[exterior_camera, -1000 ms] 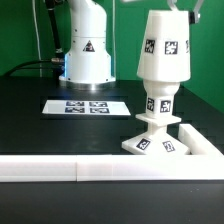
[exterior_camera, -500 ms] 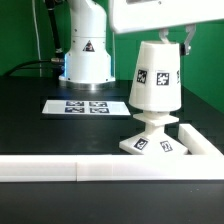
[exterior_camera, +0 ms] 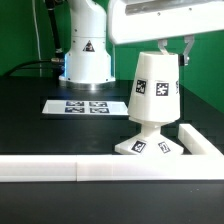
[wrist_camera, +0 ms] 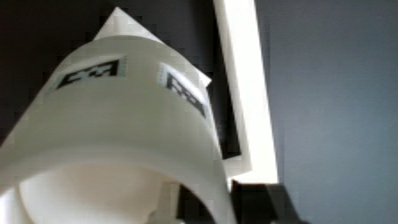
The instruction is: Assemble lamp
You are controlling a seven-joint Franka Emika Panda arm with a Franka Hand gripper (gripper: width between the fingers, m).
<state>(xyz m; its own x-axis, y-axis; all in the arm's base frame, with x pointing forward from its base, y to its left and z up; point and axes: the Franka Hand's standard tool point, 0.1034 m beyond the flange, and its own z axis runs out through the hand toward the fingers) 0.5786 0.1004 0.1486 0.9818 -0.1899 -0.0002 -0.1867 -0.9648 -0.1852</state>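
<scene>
Shade carried over the bulb, tilted off upright

The gripper (exterior_camera: 172, 47) appears closed on the narrow top of the shade (exterior_camera: 155, 90), though its fingers (exterior_camera: 186, 50) are only partly in view, so the grip is a judgement. The shade hangs directly below it, leaning, wide mouth down so it can cap the bulb, which is hidden inside. Beneath sits the base (exterior_camera: 150, 146), tucked beside the border bar (exterior_camera: 100, 168), probably to brace it. Away from the gripper lies the marker board (exterior_camera: 88, 106).
</scene>
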